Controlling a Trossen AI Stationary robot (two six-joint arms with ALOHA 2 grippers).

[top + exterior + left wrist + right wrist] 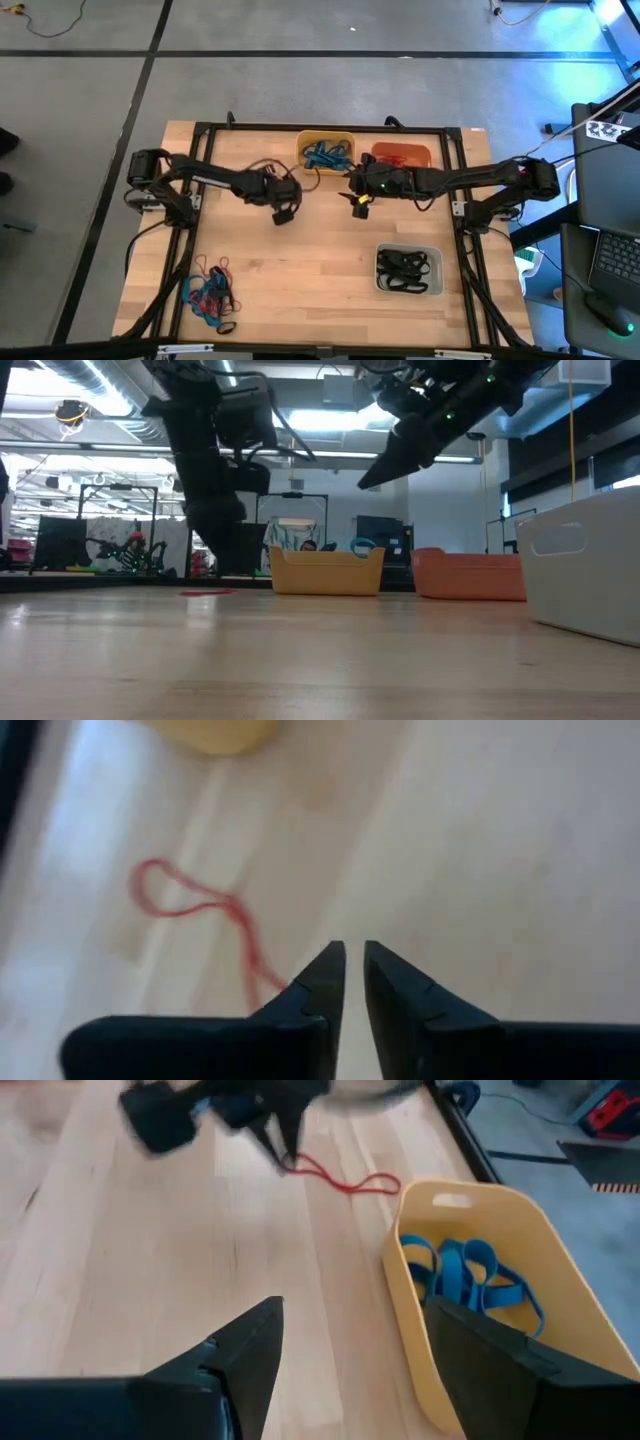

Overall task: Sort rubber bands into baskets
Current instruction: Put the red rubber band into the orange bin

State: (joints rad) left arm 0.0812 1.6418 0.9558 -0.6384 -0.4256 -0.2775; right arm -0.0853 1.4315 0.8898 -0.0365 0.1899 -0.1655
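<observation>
The thin red rubber loop point(190, 910) lies on the wooden tabletop point(320, 270) at ten o'clock from the left claw point(354, 970), jaws barely parted, empty; the right claw point(350, 1350) hangs wide open, empty.

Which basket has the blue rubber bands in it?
The yellow basket, at the table's far edge. The orange basket beside it shows only red, and the pale grey basket has black ones.

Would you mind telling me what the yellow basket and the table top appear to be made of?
The yellow basket looks like moulded plastic: smooth matte walls, rounded corners, a cut-out handle slot. The table top looks like pale wood, probably butcher-block style: parallel planks with visible grain and a light sheen, though laminate cannot be ruled out.
</observation>
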